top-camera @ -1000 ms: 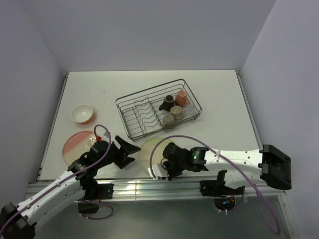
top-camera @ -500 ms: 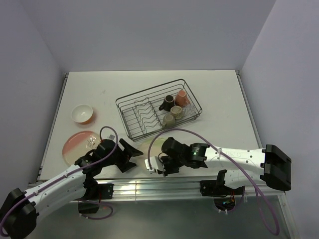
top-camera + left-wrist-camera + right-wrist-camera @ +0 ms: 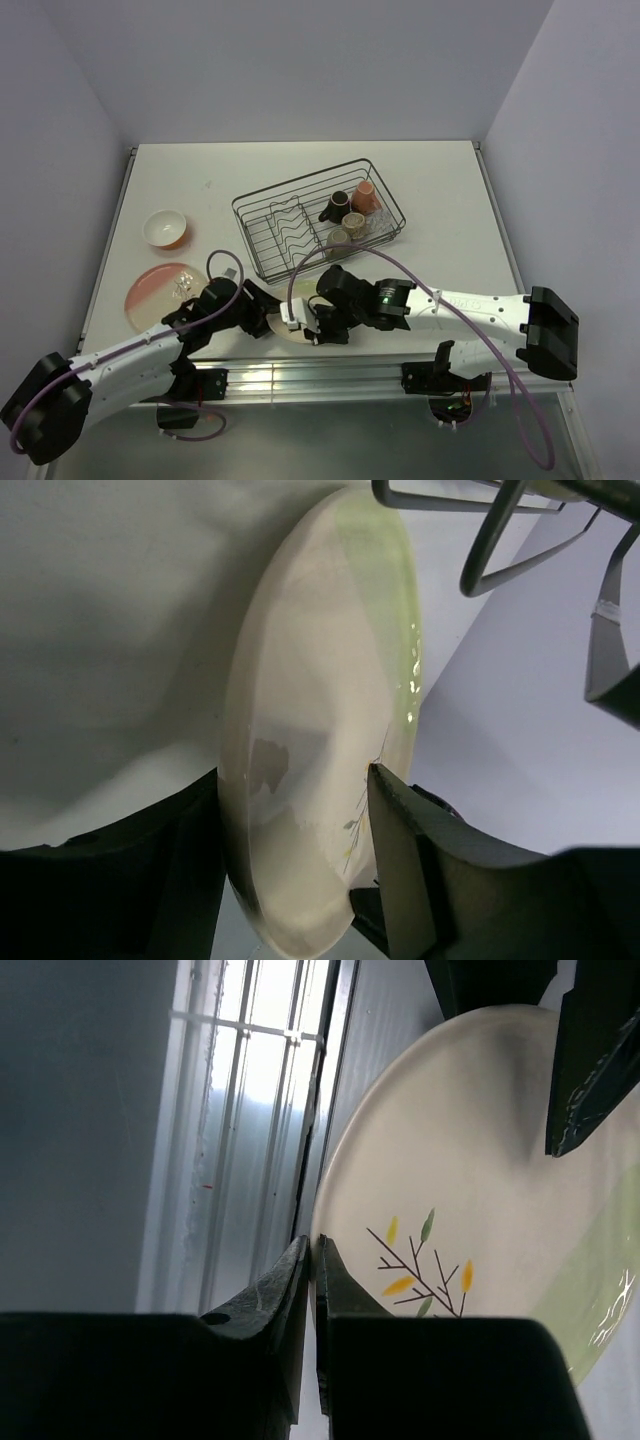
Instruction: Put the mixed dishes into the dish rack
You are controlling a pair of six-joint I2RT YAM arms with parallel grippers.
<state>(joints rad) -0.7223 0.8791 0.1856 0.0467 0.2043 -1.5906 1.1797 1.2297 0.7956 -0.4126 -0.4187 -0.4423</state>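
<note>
My left hand point(image 3: 300, 815) has closed in, fingers apart astride the green-tinted plate point(image 3: 320, 730). My right hand point(image 3: 312, 1260) clamps its rim at the surface's point(image 3: 430, 190) near edge, short of the dish rack point(image 3: 245, 240). I judge a handover is near.

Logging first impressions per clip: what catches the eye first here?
Both grippers meet on the green-tinted plate at the table's near edge: the right gripper pinches its rim, the left gripper straddles it. Behind, the dish rack holds mugs at its right end.
</note>
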